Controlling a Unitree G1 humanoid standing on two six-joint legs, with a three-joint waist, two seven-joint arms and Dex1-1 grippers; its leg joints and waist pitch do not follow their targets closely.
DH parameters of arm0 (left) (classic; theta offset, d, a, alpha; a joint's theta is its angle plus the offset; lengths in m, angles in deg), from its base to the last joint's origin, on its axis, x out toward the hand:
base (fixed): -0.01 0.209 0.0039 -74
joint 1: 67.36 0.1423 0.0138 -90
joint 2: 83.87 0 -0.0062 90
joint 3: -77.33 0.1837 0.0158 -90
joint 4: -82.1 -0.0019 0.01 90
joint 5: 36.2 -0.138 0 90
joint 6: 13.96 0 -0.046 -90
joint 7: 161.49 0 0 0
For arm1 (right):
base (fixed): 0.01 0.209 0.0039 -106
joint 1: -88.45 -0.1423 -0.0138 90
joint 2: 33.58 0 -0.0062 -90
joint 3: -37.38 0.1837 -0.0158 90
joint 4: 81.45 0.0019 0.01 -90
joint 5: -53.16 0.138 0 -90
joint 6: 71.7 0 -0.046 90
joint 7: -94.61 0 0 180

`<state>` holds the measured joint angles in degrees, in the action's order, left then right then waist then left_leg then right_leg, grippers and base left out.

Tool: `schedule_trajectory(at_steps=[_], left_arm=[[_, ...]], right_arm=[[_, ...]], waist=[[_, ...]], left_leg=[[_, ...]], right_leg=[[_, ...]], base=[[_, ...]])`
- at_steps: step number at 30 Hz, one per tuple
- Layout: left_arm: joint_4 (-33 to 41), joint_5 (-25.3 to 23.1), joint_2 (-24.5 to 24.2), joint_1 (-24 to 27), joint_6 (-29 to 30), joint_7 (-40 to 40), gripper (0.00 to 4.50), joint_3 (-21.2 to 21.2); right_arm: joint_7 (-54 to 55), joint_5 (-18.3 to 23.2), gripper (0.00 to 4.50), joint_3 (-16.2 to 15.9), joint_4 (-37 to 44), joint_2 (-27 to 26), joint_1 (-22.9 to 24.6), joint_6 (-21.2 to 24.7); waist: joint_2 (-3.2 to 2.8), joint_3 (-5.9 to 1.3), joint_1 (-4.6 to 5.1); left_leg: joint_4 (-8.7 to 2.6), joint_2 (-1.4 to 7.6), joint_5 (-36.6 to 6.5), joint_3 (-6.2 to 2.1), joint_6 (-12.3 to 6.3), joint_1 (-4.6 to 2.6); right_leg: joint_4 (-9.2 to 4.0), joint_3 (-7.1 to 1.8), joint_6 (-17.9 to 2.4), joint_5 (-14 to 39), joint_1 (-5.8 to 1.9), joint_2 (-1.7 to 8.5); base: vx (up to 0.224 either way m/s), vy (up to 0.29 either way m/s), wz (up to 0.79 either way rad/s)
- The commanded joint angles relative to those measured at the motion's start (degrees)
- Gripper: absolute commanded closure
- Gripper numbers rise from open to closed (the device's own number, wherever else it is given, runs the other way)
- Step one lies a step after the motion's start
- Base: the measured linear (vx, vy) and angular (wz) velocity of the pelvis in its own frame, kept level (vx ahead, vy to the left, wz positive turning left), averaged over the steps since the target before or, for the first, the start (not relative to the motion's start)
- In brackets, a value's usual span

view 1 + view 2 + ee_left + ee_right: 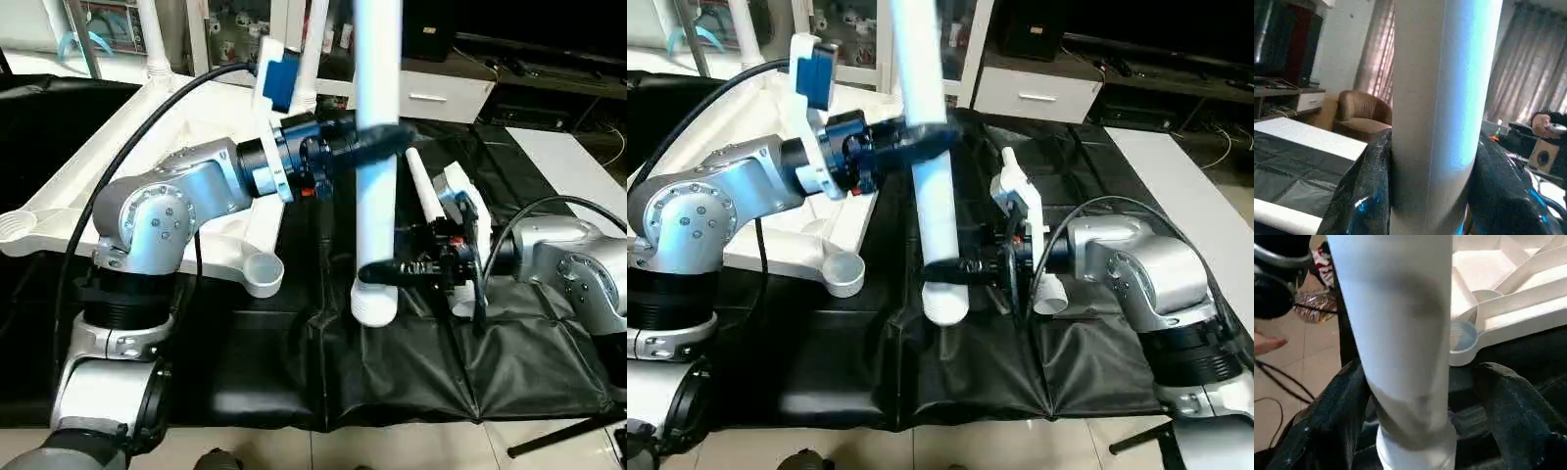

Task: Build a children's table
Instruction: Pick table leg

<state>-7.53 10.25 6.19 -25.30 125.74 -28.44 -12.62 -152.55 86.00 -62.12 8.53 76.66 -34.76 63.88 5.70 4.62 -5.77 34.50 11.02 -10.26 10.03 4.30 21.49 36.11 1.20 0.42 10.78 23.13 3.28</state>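
Done: tabletop (59, 211) upside down on surface (411, 362), legs standing in far sockets.
In hand: leg (377, 147) upright, clamped by left gripper (377, 142).
Right gripper (377, 274): spread around leg's lower end, one finger apart from it.
Left: near socket (259, 273) empty.

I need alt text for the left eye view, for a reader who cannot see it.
A white table leg is held upright by the left end effector, with the right end effector near its lower end. Behind the left arm, the white tabletop lies upside down on the black-draped work table, an empty corner socket facing the leg.
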Motion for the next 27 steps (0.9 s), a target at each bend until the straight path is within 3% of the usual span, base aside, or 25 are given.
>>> schedule_trajectory(at_steps=[1,6,12,20,22,25,27], left_arm=[[2.04,0.03,-0.12,-0.64,-0.10,-1.36,2.73,1.10],[2.18,-0.25,0.01,-0.78,-0.38,-1.89,2.73,1.62],[1.89,-0.46,0.19,-1.28,-0.90,-2.90,2.74,2.10],[2.57,-0.51,-0.27,-1.07,-0.88,-4.59,2.75,2.96],[2.50,-0.45,-0.27,-1.12,-0.96,-4.63,2.75,2.87],[2.16,-0.58,-0.05,-1.27,-1.13,-4.62,2.75,2.65],[1.97,-0.63,0.02,-1.39,-1.27,-4.67,2.75,2.60]], right_arm=[[-0.81,-1.00,0.98,-0.20,1.18,1.01,0.68,-1.08],[-1.76,-1.51,0.98,-1.53,2.34,0.89,1.67,-1.84],[-2.18,-2.16,0.98,-2.98,2.79,0.28,2.18,-3.07],[-2.60,-2.70,0.98,-3.63,2.71,-0.38,2.14,-3.72],[-2.82,-2.53,1.31,-3.50,2.63,-0.50,2.05,-3.55],[-2.86,-2.32,1.35,-3.61,2.62,-0.57,2.06,-3.54],[-2.93,-2.23,1.69,-3.77,2.62,-0.65,2.16,-3.58]], waist=[[-0.27,-3.86,0.02],[-0.18,-4.03,-0.04],[-0.21,-4.04,-0.06],[-0.22,-4.16,-0.07],[-0.26,-4.14,-0.08],[-0.28,-4.09,-0.09],[-0.24,-4.14,-0.10]], left_leg=[[-3.81,1.86,-8.17,-0.22,1.19,-1.03],[-3.70,1.86,-6.76,-0.19,0.79,-0.98],[-3.73,1.93,-7.59,-0.23,0.98,-1.03],[-3.64,1.88,-6.68,-0.17,0.66,-1.02],[-3.64,1.85,-7.06,-0.17,0.72,-1.02],[-3.68,1.87,-7.17,-0.19,0.80,-1.03],[-3.64,1.86,-7.02,-0.19,0.80,-1.04]], right_leg=[[-4.26,-1.82,-11.45,11.52,-2.52,3.88],[-3.96,-1.79,-12.19,8.93,-2.65,3.82],[-4.07,-1.80,-12.05,10.30,-2.61,3.95],[-3.78,-1.79,-12.78,7.94,-2.72,3.85],[-3.85,-1.79,-12.66,8.43,-2.72,3.84],[-3.89,-1.81,-12.56,8.90,-2.67,3.86],[-3.84,-1.79,-12.52,8.59,-2.71,3.85]], base=[[0.000,0.000,0.00],[0.000,0.000,0.00],[0.000,0.000,0.00],[0.000,0.000,0.00],[0.000,0.000,0.00],[0.000,0.000,0.00],[0.000,0.000,0.00]])
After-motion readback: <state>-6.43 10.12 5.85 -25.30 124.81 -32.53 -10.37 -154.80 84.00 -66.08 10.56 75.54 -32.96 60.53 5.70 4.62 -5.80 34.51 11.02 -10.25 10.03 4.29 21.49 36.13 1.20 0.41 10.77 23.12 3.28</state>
